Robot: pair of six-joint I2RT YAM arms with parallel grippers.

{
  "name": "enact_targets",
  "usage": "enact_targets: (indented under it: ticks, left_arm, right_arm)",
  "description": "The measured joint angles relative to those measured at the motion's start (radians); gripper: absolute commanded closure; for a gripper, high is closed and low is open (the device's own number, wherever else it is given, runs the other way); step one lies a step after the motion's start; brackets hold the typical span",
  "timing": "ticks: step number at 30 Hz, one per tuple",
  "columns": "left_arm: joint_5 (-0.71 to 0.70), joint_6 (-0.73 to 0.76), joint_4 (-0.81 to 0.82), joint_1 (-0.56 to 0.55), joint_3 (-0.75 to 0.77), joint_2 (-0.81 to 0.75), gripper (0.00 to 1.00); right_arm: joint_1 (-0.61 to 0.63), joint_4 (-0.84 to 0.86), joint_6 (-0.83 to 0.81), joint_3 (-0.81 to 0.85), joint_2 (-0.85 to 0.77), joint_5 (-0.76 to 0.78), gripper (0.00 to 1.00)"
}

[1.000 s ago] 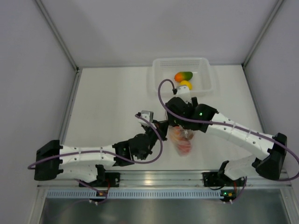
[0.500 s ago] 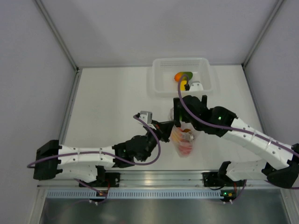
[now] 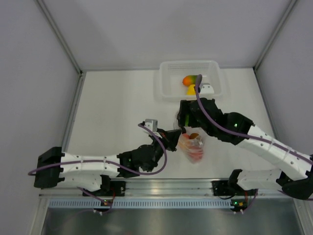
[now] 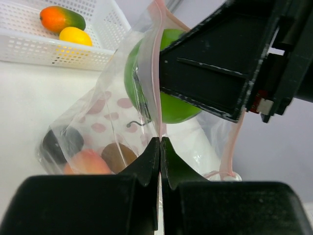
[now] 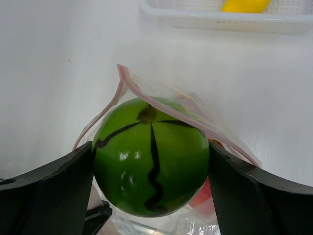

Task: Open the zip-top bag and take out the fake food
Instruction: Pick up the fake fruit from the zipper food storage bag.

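1. Found the left gripper (image 4: 160, 147) pressed fully together, with a fold of the zip-top bag (image 4: 105, 115) pinched between its fingertips at the bag's left edge.
2. Located the bag toward the near middle of the table (image 3: 112, 107), between the two grippers. Placed it on the near side of the white tray (image 3: 164, 90) and apart from it. Cannot tell whether the bag's bottom rests on the table.
3. Found the right gripper (image 5: 150, 149) spread wide and gripping the green fruit (image 5: 152, 164), one finger flat against each side of it.
4. Noted black lines running down the green fruit from its stem. Placed it at the bag's open mouth, with the pink zip strip (image 5: 122, 81) arching round its far side.
5. Seen through the plastic, lower in the bag: a dark purple piece (image 4: 61, 142), a brown piece (image 4: 117, 155) and a peach-orange piece (image 4: 85, 162), all close together. Glimpsed a pink-red piece (image 5: 203, 193) beneath the green fruit.
6. Logged two pieces lying in the tray: the orange-green mango (image 4: 62, 18), and the yellow fruit (image 4: 76, 35) just beside it on its near side.
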Motion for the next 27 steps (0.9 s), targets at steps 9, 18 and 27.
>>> enact_targets:
  ticks: [9, 18, 27]
  left_arm:
    - [-0.063, -0.023, -0.003, 0.004, 0.0, 0.025, 1.0]
    - [-0.068, -0.031, -0.003, 0.009, 0.0, 0.044, 1.0]
    - [-0.065, -0.034, -0.004, 0.01, 0.0, 0.049, 1.0]
  right_arm:
    - [0.0, -0.019, -0.018, 0.045, -0.018, -0.078, 0.89]
    - [0.0, -0.064, -0.043, 0.125, -0.062, -0.134, 0.89]
    - [-0.003, -0.096, -0.079, 0.278, -0.032, -0.196, 0.89]
